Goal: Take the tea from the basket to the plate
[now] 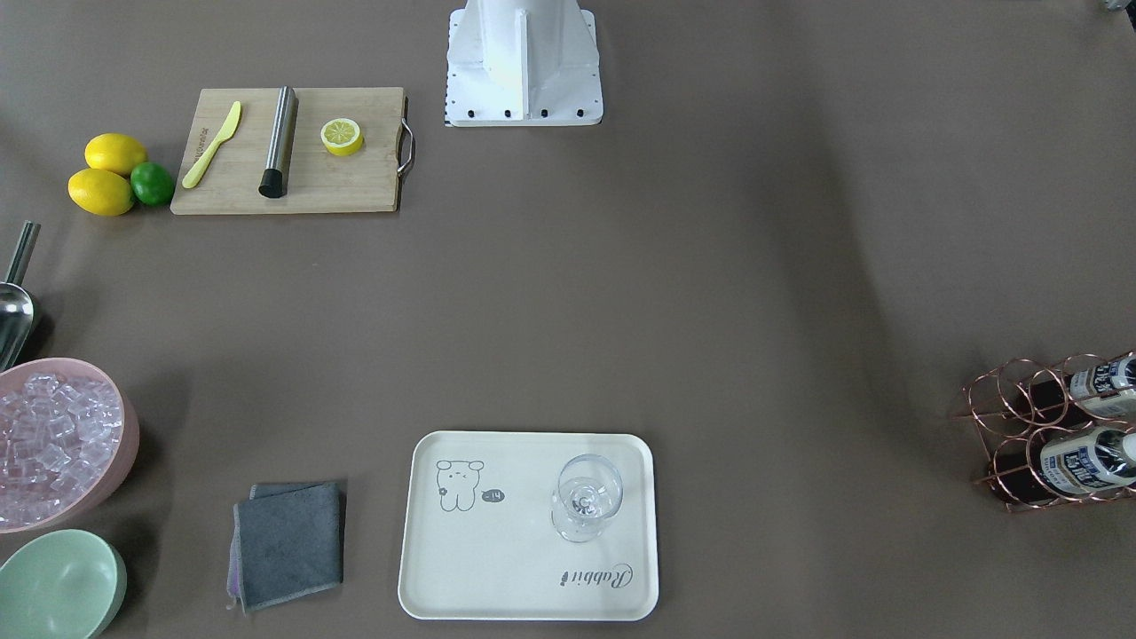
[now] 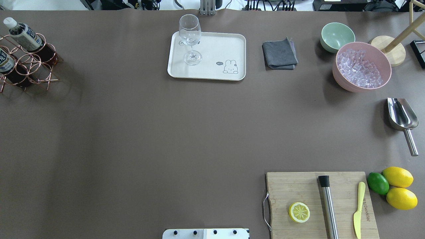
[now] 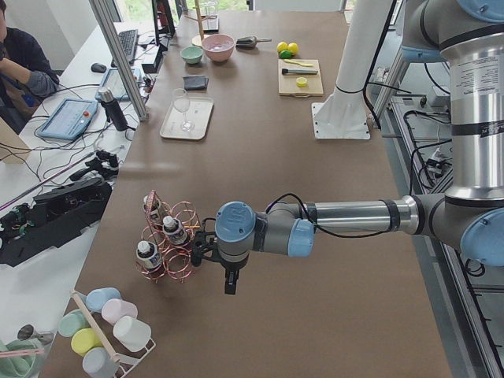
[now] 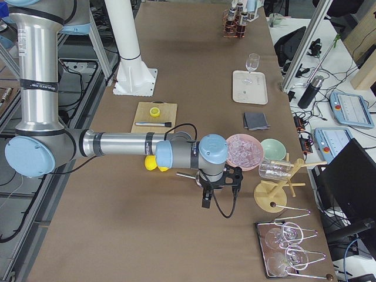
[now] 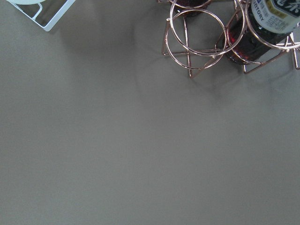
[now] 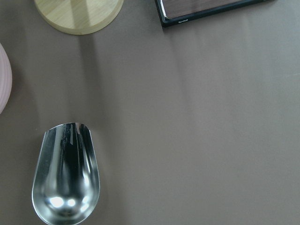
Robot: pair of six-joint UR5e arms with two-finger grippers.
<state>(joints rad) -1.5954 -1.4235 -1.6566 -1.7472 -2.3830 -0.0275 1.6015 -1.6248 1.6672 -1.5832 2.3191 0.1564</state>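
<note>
- Brown bench (image 1: pixel 710 266): the tea (image 1: pixel 1087 459) sits in the basket (image 1: pixel 1007 404), well apart from the plate (image 1: pixel 497 568).
- Left side: the left claw (image 3: pixel 206 252) is beside the basket; it is spread wide open.
- Left wrist: we should centre on the tea, then lift it straight up out of the basket.

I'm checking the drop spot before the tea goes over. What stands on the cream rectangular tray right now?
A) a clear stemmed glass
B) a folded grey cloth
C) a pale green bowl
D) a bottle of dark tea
A: the clear stemmed glass stands upright on the cream rectangular tray, while the dark tea bottles sit in the copper wire basket.
</note>
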